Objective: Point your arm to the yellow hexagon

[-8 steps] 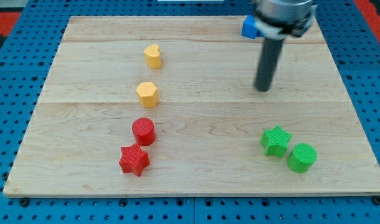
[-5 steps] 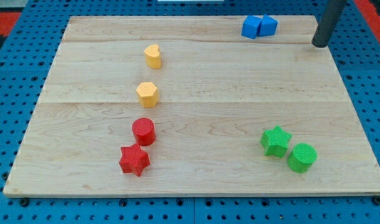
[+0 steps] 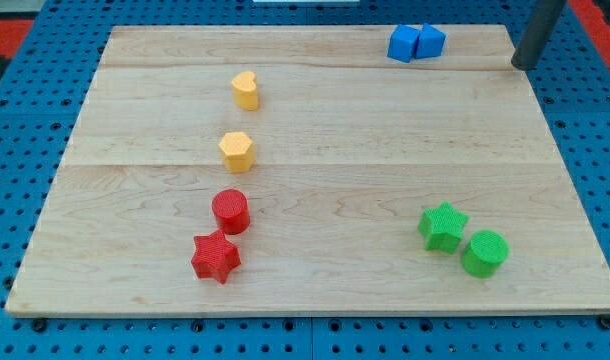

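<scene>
My tip (image 3: 524,66) at view's top right, on board's right edge, just right of two blue blocks (image 3: 416,42). No fingers on this rig, only bare rod; nothing pinched, nothing touched.

Yellow hexagon (image 3: 236,151) sits left of centre on wooden board (image 3: 315,110), below yellow heart (image 3: 245,89), above red cylinder (image 3: 230,211).

Target lies well apart from tip, toward view's left and somewhat down. Judgement: long leftward sweep needed; direct line passes below blue blocks, below heart.
</scene>
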{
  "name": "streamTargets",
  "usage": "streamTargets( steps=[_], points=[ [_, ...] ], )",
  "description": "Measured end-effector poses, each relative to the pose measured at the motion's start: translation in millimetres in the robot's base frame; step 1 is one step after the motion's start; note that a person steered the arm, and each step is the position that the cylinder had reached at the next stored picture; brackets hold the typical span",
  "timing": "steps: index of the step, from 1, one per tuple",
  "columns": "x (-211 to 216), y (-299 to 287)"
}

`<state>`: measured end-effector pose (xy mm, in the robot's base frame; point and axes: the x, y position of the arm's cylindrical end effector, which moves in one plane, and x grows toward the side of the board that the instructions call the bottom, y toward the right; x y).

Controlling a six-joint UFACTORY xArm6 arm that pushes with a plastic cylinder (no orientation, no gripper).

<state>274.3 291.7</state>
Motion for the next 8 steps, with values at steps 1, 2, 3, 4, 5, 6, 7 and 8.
streamTargets(
  steps=[1,2,3,4,5,6,7,8],
  points=[
    [-2.1,0.0],
    [-2.1,0.0],
    [24.5,-49.2],
    [63.0,-146.6],
    [136.1,-206.0],
    [148.1,-297.2],
    [166.4,-334.3],
    [152.3,-388.5]
  ],
)
